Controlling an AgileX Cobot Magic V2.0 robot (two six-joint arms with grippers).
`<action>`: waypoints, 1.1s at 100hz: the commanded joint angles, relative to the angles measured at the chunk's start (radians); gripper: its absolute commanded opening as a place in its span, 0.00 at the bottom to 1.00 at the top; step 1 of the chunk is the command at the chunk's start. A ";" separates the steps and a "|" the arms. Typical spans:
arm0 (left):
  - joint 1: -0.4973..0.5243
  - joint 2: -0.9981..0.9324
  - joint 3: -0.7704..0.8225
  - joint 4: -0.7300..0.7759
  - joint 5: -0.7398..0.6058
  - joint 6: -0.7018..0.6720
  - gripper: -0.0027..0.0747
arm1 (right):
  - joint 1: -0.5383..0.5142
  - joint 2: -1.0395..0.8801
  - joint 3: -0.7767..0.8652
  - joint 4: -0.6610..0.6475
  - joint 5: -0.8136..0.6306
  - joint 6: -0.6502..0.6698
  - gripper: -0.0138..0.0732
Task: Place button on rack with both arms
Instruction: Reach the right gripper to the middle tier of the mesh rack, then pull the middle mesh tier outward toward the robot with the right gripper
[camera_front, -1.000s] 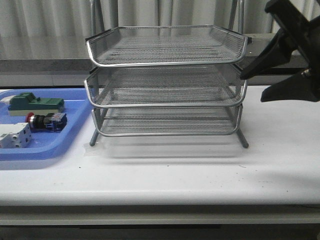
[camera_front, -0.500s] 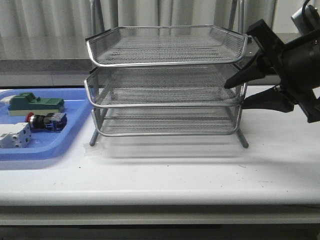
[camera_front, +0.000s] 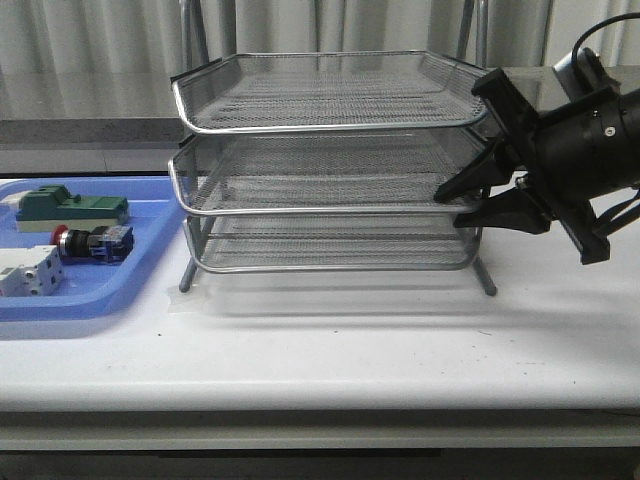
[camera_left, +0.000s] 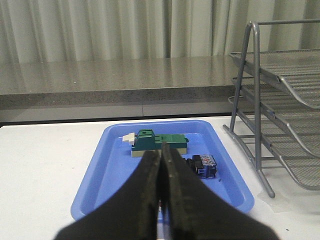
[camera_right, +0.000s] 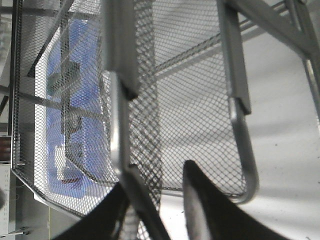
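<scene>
Left gripper (camera_left: 161, 200) fingers hide part of the button (camera_left: 204, 166) in the left wrist view; the rack (camera_left: 280, 105) is cut off at that view's edge, its mesh blurring the blue tray (camera_right: 75, 100) behind in the right wrist view

A flat blue tray (camera_front: 90, 300) lies at the left end of the white table (camera_front: 330, 350). Inside it sit a green-topped block (camera_front: 70, 208) (toward the back) and a white-grey block (camera_front: 28, 272) near the front. Pleated curtains (camera_left: 100, 30) hang behind.
</scene>
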 joint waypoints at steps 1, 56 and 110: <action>0.002 -0.031 0.047 -0.008 -0.073 -0.012 0.01 | -0.001 -0.035 -0.028 0.031 0.087 -0.018 0.28; 0.002 -0.031 0.047 -0.008 -0.073 -0.012 0.01 | -0.001 -0.063 0.071 -0.018 0.097 -0.036 0.12; 0.002 -0.031 0.047 -0.008 -0.073 -0.012 0.01 | -0.001 -0.240 0.370 -0.017 0.061 -0.118 0.12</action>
